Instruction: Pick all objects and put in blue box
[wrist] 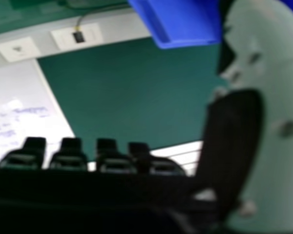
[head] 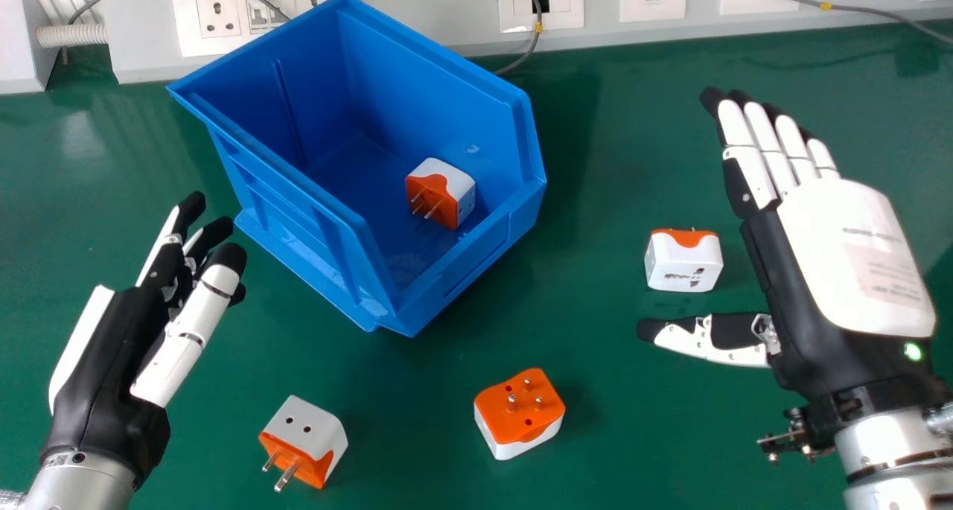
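Blue box: one, in the head view, standing askew on the green table, with its open top showing. The blue box has one adapter inside.
Plug adapters: four, all white and orange; one in the box, three on the table.
Adapter in box: one, resting on the box floor near its right wall, pins facing the near left.
Adapters on table: three, well apart from one another. The left adapter has two round holes on its white top and two pins showing on its orange side. The middle adapter lies with three pins up. The right adapter has its orange side facing the back, near the right thumb.
Robot hands: two. The left hand is left of the box, holding nothing, its fingers relaxed and a little apart. The right hand is at the right, palm down, holding nothing, its fingers straight and close together, thumb out sideways.
Wall plates: five, on the trunking behind the table.
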You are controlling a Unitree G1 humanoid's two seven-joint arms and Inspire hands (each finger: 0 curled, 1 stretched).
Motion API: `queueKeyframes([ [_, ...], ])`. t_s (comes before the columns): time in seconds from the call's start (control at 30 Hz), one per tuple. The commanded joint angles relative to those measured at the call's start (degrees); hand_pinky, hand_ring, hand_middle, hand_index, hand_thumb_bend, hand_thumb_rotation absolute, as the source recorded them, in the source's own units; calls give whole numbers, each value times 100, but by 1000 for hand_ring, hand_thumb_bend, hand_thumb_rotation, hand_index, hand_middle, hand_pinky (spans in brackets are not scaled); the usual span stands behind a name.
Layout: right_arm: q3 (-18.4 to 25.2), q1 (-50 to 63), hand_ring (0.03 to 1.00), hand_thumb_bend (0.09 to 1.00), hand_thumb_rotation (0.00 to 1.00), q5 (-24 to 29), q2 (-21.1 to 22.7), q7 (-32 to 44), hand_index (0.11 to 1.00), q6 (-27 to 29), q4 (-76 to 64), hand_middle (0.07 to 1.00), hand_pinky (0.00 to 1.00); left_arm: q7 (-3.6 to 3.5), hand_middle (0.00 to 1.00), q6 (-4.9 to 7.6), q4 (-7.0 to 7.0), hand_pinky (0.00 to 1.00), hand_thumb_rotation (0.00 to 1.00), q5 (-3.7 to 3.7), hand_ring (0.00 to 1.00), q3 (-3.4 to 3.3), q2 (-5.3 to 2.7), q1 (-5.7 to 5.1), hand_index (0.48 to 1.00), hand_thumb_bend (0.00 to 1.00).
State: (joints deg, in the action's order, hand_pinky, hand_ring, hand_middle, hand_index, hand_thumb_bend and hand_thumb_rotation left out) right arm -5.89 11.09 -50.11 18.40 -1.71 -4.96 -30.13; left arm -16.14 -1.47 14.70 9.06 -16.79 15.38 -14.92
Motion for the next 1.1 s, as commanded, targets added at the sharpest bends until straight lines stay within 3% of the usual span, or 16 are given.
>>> queueKeyframes([
  [0.0, 92, -72, 1000, 567, 147, -34, -13, 24, 985, -42, -1, 1000, 995, -11, 955, 171, 67, 868, 735, 40, 940, -79, 98, 49, 989, 436],
  [0.4, 70, -820, 1000, 572, 151, 14, 331, 278, 977, -79, 1145, 1000, 947, -37, 955, 232, 16, 867, 730, 68, 939, -86, 97, 68, 987, 444],
  [0.73, -97, -1612, 987, 577, 170, 94, 597, 520, 962, -195, 2347, 1000, 908, -23, 954, 206, 25, 865, 726, 71, 938, -84, 90, 82, 986, 446],
  [1.07, -365, -2730, 976, 570, 137, 222, 844, 647, 955, -111, 3906, 1000, 899, 21, 954, 207, -98, 865, 723, 16, 938, -57, 92, 199, 986, 445],
])
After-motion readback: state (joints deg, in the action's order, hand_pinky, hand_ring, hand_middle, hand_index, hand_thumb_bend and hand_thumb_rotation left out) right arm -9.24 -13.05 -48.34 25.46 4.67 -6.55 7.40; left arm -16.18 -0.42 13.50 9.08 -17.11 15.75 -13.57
